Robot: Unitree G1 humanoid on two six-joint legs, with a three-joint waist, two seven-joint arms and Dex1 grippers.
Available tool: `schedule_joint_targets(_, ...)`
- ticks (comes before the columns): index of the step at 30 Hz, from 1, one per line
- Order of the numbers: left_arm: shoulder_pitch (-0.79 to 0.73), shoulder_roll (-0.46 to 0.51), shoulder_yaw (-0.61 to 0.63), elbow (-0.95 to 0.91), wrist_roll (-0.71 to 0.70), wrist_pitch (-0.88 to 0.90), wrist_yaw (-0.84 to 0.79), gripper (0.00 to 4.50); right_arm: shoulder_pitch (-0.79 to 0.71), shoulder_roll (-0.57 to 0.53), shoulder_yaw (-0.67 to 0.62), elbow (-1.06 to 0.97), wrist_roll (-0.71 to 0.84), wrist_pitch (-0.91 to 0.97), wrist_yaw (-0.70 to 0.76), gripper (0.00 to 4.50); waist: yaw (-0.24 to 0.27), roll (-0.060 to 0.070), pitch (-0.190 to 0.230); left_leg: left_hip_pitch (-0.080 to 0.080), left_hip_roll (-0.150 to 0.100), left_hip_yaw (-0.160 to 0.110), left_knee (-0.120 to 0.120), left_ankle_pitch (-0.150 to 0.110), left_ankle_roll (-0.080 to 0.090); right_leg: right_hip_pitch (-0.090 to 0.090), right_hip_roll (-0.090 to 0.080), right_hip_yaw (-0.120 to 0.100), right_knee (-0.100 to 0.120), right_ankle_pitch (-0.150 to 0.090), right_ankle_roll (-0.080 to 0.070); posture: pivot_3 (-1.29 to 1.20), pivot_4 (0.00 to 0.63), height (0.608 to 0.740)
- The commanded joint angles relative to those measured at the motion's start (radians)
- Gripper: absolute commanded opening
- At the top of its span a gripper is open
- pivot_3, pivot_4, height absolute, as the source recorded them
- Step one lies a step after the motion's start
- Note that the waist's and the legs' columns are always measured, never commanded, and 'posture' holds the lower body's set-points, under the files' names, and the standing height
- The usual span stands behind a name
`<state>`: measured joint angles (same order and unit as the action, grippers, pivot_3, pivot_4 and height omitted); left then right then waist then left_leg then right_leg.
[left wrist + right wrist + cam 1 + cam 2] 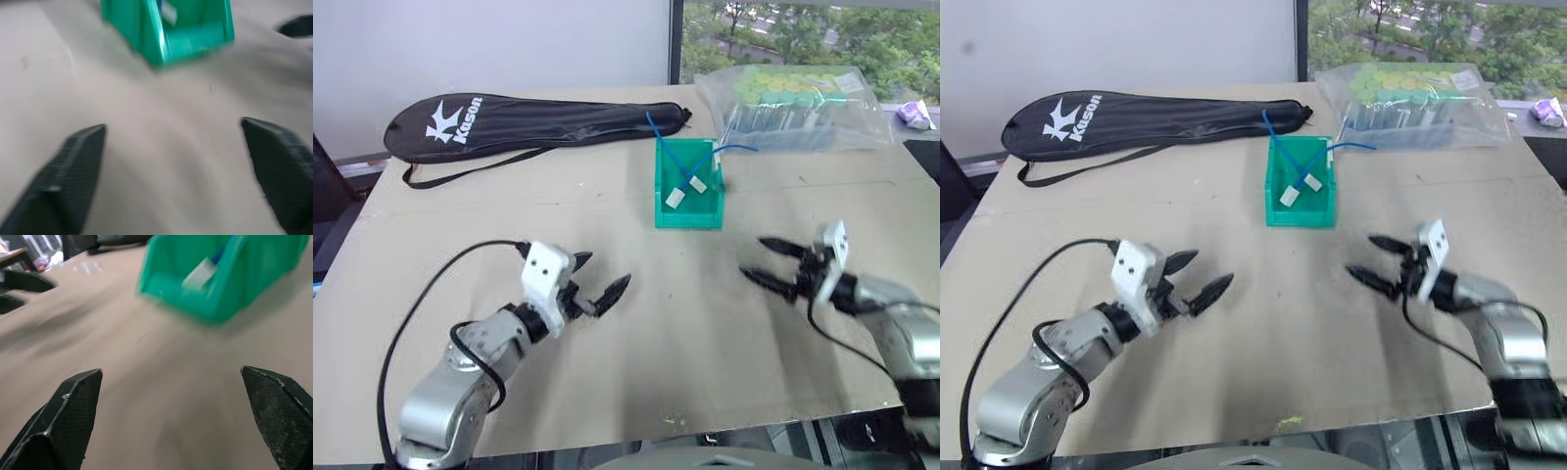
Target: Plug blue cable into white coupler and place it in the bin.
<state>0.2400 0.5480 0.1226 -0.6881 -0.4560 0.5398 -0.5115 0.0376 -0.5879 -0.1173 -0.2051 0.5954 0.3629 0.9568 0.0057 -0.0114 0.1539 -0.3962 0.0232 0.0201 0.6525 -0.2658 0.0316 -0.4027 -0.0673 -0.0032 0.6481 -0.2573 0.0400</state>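
Note:
The green bin (688, 217) stands at the middle back of the brown tabletop. Two thin blue cables hang over its walls: one blue cable (662, 140) over the back left, another (736, 148) over the right. Two white couplers (698, 183) (674, 198) lie inside; one coupler (199, 277) shows with a blue cable at it. My left gripper (607, 268) hovers open and empty near the front left. At the front right my right gripper (754, 258) is open and empty too. Both point towards the bin (166, 34) from well short of it.
A black racket case (529, 122) lies along the back left. A clear bag of green-capped tubes (793, 103) sits behind the bin to the right. The table's front edge (705, 431) runs just below both arms. Bare tabletop lies between the grippers and the bin.

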Motion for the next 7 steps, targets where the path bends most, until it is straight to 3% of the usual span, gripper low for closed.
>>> schedule_joint_targets(1, 0.116, 0.003, 0.0, 0.001, 0.089, -0.183, -0.052, 4.45, 0.115, 0.01, -0.03, -0.078, -0.054, -0.112, -0.009, 4.5, -0.001, 0.0, 0.0, 0.003, 0.0, 0.0, 0.0, 0.0, 0.0, 0.002, 0.0, 0.0, 0.0, -0.001, -0.002, 0.0, 0.15, 0.74)
schedule_joint_targets(7, 0.262, -0.038, -0.02, 0.09, 0.138, -0.339, -0.097, 4.45, 0.207, 0.057, -0.035, -0.029, -0.138, -0.294, -0.018, 4.5, 0.0, -0.002, 0.0, 0.01, 0.0, 0.002, 0.001, 0.0, 0.0, 0.008, 0.003, 0.0, 0.0, -0.002, -0.003, 0.0, 0.15, 0.74)
